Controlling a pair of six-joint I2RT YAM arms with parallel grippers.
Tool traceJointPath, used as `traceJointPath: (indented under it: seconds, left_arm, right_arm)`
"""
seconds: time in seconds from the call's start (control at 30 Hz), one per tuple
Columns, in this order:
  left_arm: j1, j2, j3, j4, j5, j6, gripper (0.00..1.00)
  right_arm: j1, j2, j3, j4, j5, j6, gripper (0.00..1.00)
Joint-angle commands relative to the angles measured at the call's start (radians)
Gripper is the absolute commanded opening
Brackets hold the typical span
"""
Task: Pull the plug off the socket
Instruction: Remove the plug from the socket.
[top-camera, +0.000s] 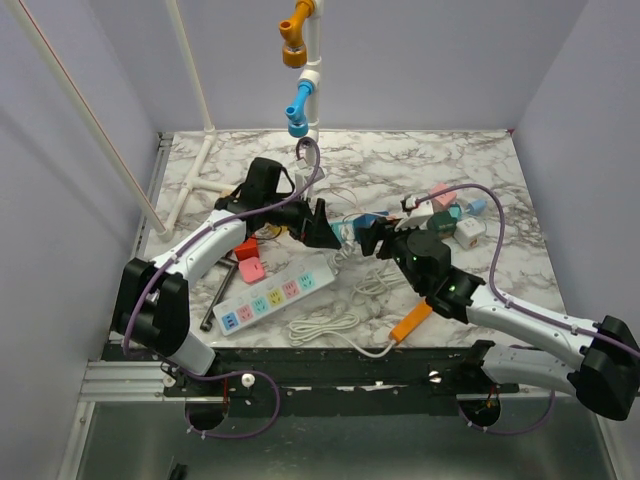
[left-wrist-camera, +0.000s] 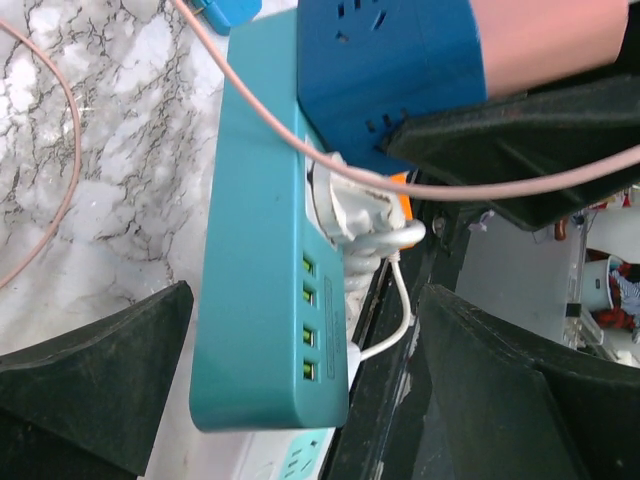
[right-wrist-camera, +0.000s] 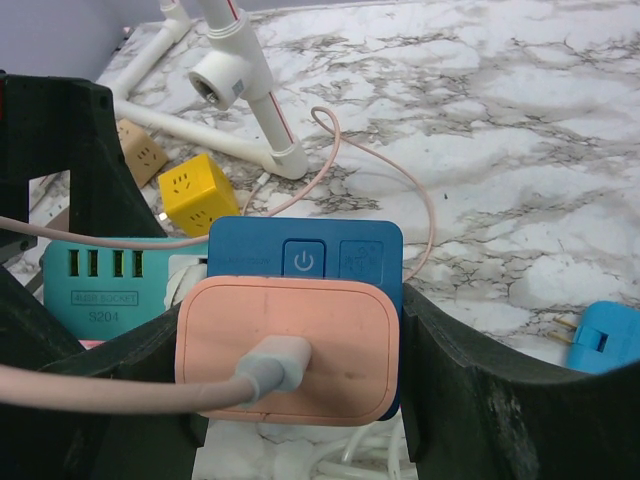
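The right pincer (top-camera: 372, 240) is clenched on the sides of a blue socket block that holds a pink plug (right-wrist-camera: 320, 330), and the plug's soft cord runs out of the face towards the wrist camera. The plug sits pushed into this block (right-wrist-camera: 305, 255), which is at the middle of the bench (right-wrist-camera: 500, 120), between the two arms.

Just beside the block lies a teal power strip (left-wrist-camera: 255, 250) with a white plug (left-wrist-camera: 345, 205) in it. The left pincer (left-wrist-camera: 300, 340) is released, its fingers spread wide on either side of this strip, apparently without touching it. A long white power strip (top-camera: 275, 297) lies well apart, nearer the arm bases.

The plug looks like hard, smooth, light plastic. It is probably held only by the friction of its prongs. The block looks just as light and would likely come along unless it is braced. The plug should be gripped by its body, never by the cord, and pulled straight.
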Motion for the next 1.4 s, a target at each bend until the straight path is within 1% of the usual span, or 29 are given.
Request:
traceJointPath:
  seconds: [0.0,0.07,0.1,0.17,0.23,0.3,0.37,0.5,0.57,0.67,0.7,1.0,1.37]
  left_arm:
    - [0.009,-0.028,-0.011,0.105,-0.006,-0.099,0.96]
    - [0.011,-0.028,-0.008,0.098,-0.011,-0.091,0.86]
    - [0.011,-0.029,-0.009,0.098,-0.017,-0.088,0.79]
    - [0.014,-0.031,-0.012,0.094,-0.027,-0.086,0.69]
    - [0.014,-0.031,-0.005,0.071,-0.033,-0.073,0.63]
    - [0.015,-0.036,-0.008,0.059,-0.035,-0.063,0.60]
    - [0.016,-0.046,-0.018,0.058,-0.040,-0.058,0.55]
    - [0.016,-0.054,-0.029,0.063,-0.042,-0.074,0.40]
    - [0.016,-0.053,-0.034,0.073,-0.041,-0.093,0.30]
    - [0.016,-0.050,-0.032,0.067,-0.042,-0.110,0.01]
    - [0.016,-0.047,-0.028,0.059,-0.044,-0.111,0.00]
    - [0.019,-0.057,-0.044,0.068,-0.108,-0.162,0.00]
    - [0.065,-0.038,-0.045,0.045,-0.190,-0.143,0.00]
  right_arm:
    - [0.021,-0.001,0.027,0.171,-0.020,0.000,0.19]
    - [0.025,0.000,0.029,0.171,-0.012,-0.003,0.19]
    - [0.026,0.000,0.030,0.171,-0.009,-0.005,0.19]
    - [0.028,-0.002,0.029,0.170,0.000,-0.005,0.19]
    - [0.030,-0.007,0.029,0.169,0.007,-0.005,0.18]
    - [0.030,-0.010,0.028,0.168,0.013,-0.003,0.18]
    - [0.031,-0.011,0.029,0.170,0.018,-0.002,0.18]
    - [0.035,-0.009,0.027,0.180,0.013,0.008,0.18]
    - [0.043,-0.007,0.027,0.185,0.011,0.014,0.18]
    - [0.063,-0.003,0.027,0.190,0.020,0.015,0.17]
    - [0.068,-0.001,0.029,0.190,0.026,0.016,0.17]
    - [0.110,-0.025,0.030,0.198,0.097,-0.034,0.16]
    - [0.112,-0.191,0.029,0.140,0.136,-0.037,0.14]
